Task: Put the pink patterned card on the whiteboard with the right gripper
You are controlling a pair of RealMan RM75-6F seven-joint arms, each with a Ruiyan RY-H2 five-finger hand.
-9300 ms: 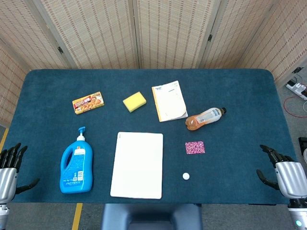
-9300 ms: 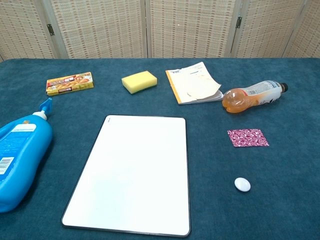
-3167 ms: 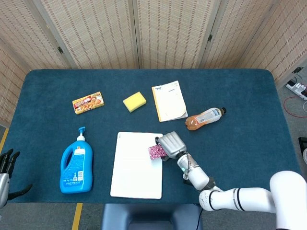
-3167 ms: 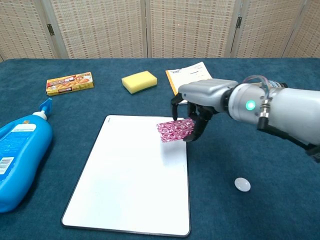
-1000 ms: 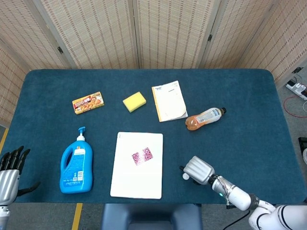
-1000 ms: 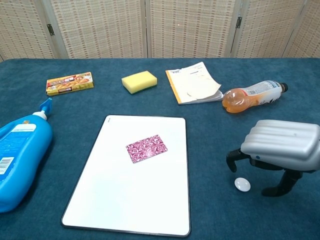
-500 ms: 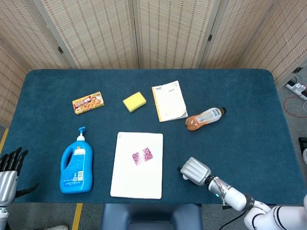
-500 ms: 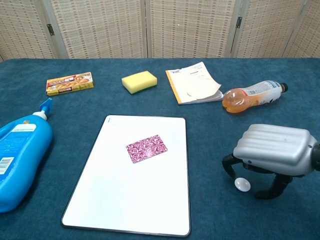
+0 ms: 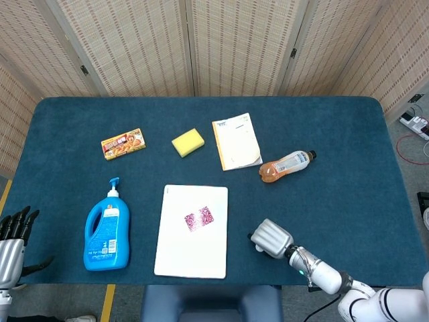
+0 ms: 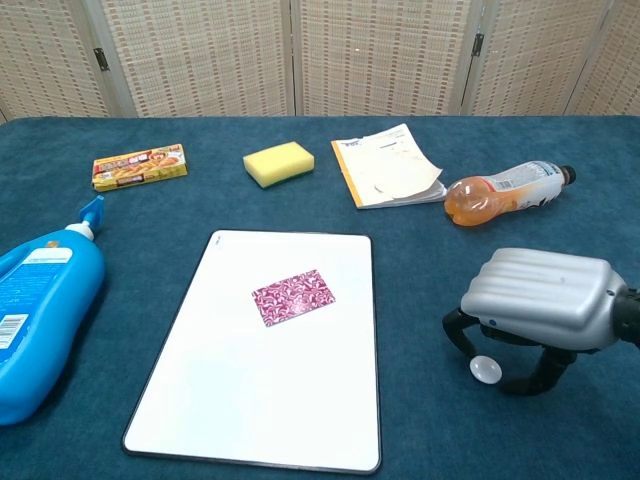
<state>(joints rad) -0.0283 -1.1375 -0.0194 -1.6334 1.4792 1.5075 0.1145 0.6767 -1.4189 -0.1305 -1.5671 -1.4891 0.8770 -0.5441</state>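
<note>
The pink patterned card (image 9: 199, 219) (image 10: 293, 297) lies flat on the upper middle of the whiteboard (image 9: 191, 258) (image 10: 250, 400), with nothing touching it. My right hand (image 9: 270, 238) (image 10: 545, 300) is to the right of the board, low over the blue cloth. Its fingers (image 10: 456, 331) curve down, apart, around a small white disc (image 10: 486, 369) that sits on the table; a fingertip meets its edge. My left hand (image 9: 10, 245) is at the table's near left corner, fingers spread, holding nothing.
A blue detergent bottle (image 9: 107, 228) (image 10: 35, 310) lies left of the board. Further back are a curry box (image 9: 123, 143), a yellow sponge (image 9: 188, 142), a notebook (image 9: 236, 141) and an orange drink bottle (image 9: 285, 166) on its side.
My right hand has moved a long way left and settled lower over the white disc. The card has moved from the cloth onto the board; the board has not moved.
</note>
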